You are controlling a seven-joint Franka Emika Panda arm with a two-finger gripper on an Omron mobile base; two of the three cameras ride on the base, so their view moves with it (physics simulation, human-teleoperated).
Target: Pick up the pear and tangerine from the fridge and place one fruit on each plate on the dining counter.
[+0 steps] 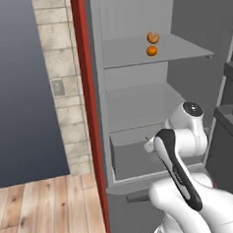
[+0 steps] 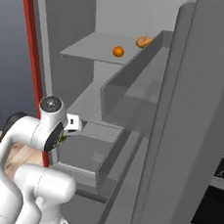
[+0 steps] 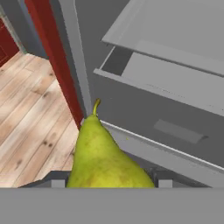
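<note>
gripper (image 3: pixel 107 181) closed round the pear (image 3: pixel 105 155), stem pointing away from the hand, held low before the fridge (image 1: pixel 139 136) drawer, probably for carrying to a plate; tangerine (image 1: pixel 152 51) sits on the upper shelf beside a crescent pastry (image 1: pixel 153 37), likely the second trip

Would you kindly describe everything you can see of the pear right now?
The pear is yellow-green with faint brownish speckles, smooth-skinned, with a broad body narrowing to a neck and a short curved stem on top. In the hand view it stands stem-up between the gripper's two dark fingertips, which press on its lower sides, so it is held off any shelf. It hangs in front of the fridge's grey drawer, near the red side panel. Its bottom is hidden.
</note>
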